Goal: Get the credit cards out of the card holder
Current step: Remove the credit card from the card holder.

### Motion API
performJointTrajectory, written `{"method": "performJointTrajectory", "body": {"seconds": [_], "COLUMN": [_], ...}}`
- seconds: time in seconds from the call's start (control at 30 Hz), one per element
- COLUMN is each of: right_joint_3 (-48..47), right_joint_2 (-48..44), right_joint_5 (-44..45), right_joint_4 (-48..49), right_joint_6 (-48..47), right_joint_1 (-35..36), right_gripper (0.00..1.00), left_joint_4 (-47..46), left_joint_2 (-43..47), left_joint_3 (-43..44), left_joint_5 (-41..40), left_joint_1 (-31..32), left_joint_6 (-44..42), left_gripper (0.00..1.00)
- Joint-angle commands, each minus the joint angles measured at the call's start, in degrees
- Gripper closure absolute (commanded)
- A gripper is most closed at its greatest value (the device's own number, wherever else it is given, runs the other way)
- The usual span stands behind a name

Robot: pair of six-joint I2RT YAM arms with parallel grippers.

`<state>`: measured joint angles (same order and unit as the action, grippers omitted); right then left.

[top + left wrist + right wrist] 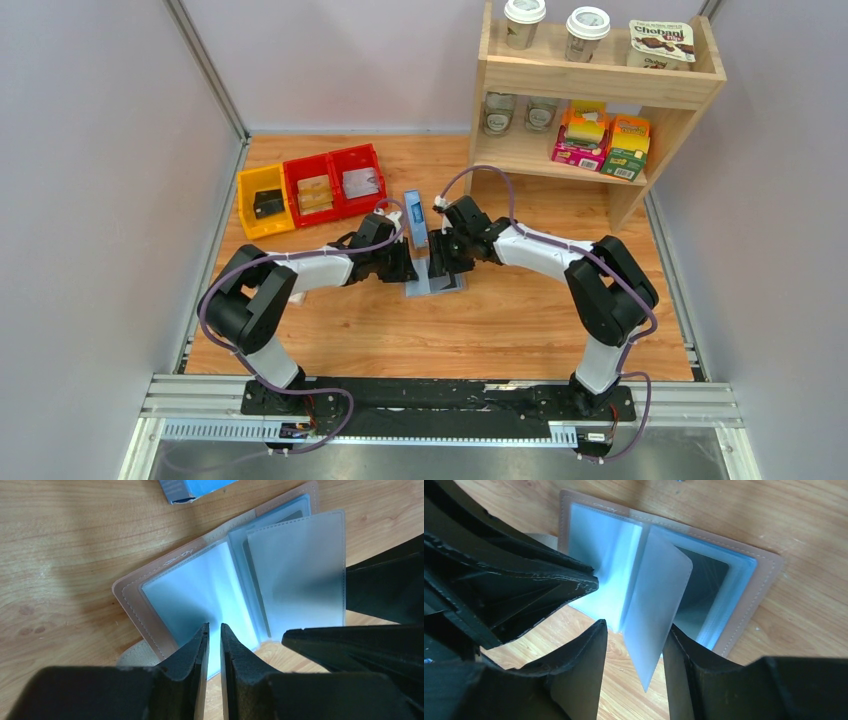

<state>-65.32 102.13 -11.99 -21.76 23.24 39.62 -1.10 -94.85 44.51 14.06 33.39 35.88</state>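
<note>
The card holder (437, 286) lies open on the table, tan outside (150, 575), with pale blue clear sleeves inside (594, 545). My left gripper (215, 630) is shut, its tips resting on the holder's left half (408, 270). My right gripper (634, 632) is open, with one lifted clear sleeve (656, 605) standing between its fingers; that sleeve looks empty. A dark credit card (701, 585) shows inside the sleeves lying on the right half. It also shows as a dark edge in the left wrist view (292, 516). The right gripper's fingers (385, 585) reach in from the right.
A long narrow blue box (415, 218) lies just behind the holder, its end showing in the left wrist view (195, 487). Yellow (265, 200) and red bins (335, 182) sit at the back left. A wooden shelf (590, 90) with cups and boxes stands at the back right.
</note>
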Motion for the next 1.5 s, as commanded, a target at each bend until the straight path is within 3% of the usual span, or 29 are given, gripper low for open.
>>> {"method": "performJointTrajectory", "body": {"seconds": [0.0,0.13,0.33,0.63,0.93,1.23,1.47], "right_joint_3": [-1.57,-2.27,-2.35,-3.15,-3.93,-4.82,-4.47], "right_joint_2": [-1.84,-0.01,3.68,10.37,7.56,9.4,7.92], "right_joint_5": [-5.23,-9.45,-14.46,-16.31,-13.76,-18.94,-19.83], "right_joint_4": [4.44,6.9,10.95,12.53,10.78,12.52,13.41], "right_joint_6": [-0.4,-0.04,2.15,3.56,1.54,2.85,3.21], "right_joint_1": [0.37,0.55,0.64,0.64,0.64,0.64,0.55], "right_gripper": [0.53,0.51,0.5,0.5,0.57,0.46,0.46], "left_joint_4": [2.34,1.37,-7.76,-5.93,-2.06,0.57,2.42], "left_joint_2": [-1.57,0.62,7.56,20.31,27.7,31.03,33.41], "left_joint_3": [-1.27,-2.93,-8.56,-16.12,-12.7,-9.97,-9.79], "left_joint_5": [-0.27,-1.84,-4.22,-13.71,-13.72,-13.89,-14.95], "left_joint_1": [0.54,0.54,0.28,-0.78,-0.78,-0.87,-0.87], "left_joint_6": [0.16,1.56,6.57,10.0,9.47,9.65,9.74], "left_gripper": [0.78,0.79,0.76,0.72,0.72,0.72,0.72]}}
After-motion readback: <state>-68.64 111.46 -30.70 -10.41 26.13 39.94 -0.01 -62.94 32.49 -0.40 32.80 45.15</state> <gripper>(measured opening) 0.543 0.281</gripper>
